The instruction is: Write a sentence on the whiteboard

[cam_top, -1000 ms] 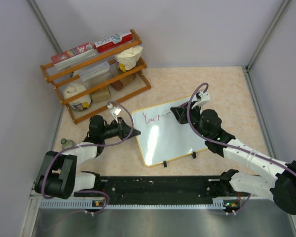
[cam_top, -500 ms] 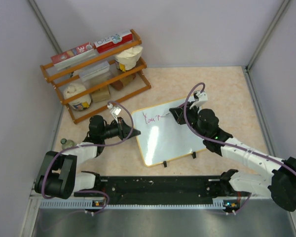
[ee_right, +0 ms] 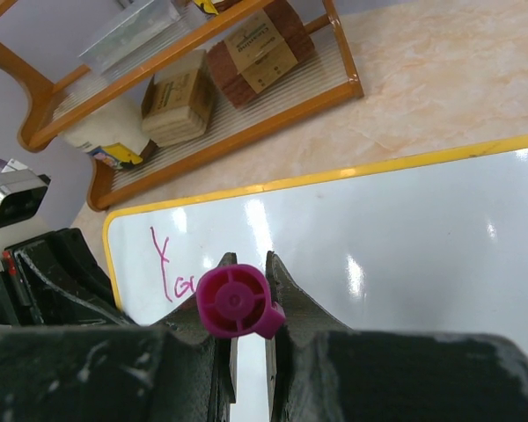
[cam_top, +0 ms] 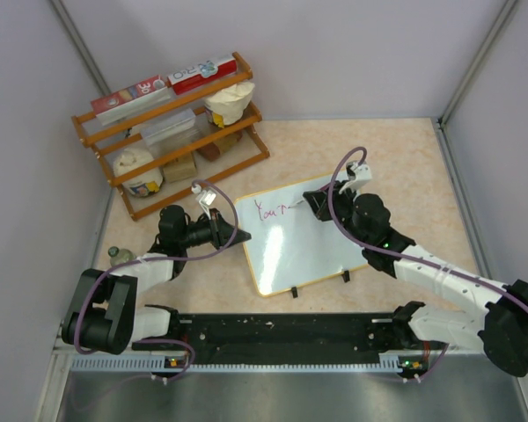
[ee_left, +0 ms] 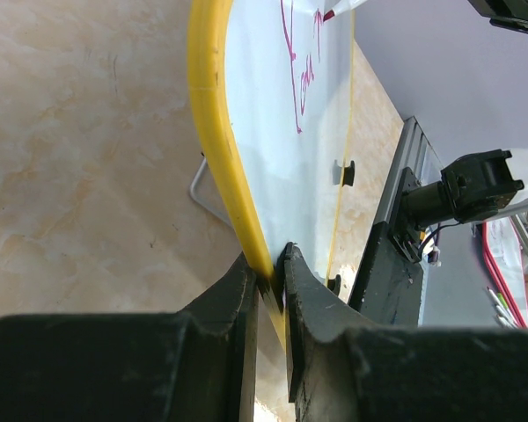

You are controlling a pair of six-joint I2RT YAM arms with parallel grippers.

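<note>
The whiteboard [cam_top: 299, 242], white with a yellow rim, lies tilted on the table with two black clips on its near edge. Pink writing [cam_top: 268, 210] runs along its far left part. My left gripper [cam_top: 240, 236] is shut on the board's left rim; in the left wrist view the yellow rim [ee_left: 213, 132] is pinched between the jaws of my left gripper [ee_left: 271, 272]. My right gripper [cam_top: 313, 204] stands over the board's far edge, shut on a magenta marker [ee_right: 235, 301]. The marker points down at the whiteboard [ee_right: 405, 229], just right of the writing [ee_right: 169, 268]. Its tip [ee_left: 330, 13] shows by the letters.
A wooden rack [cam_top: 172, 132] with boxes and bags stands at the far left. A small bottle [cam_top: 114, 255] sits by the left arm. A black rail [cam_top: 282, 332] runs along the near edge. Grey walls close in on both sides.
My right gripper with the marker has shifted slightly toward the far left over the board, and the pink line beside the first word has changed a little. The left gripper has not moved.
</note>
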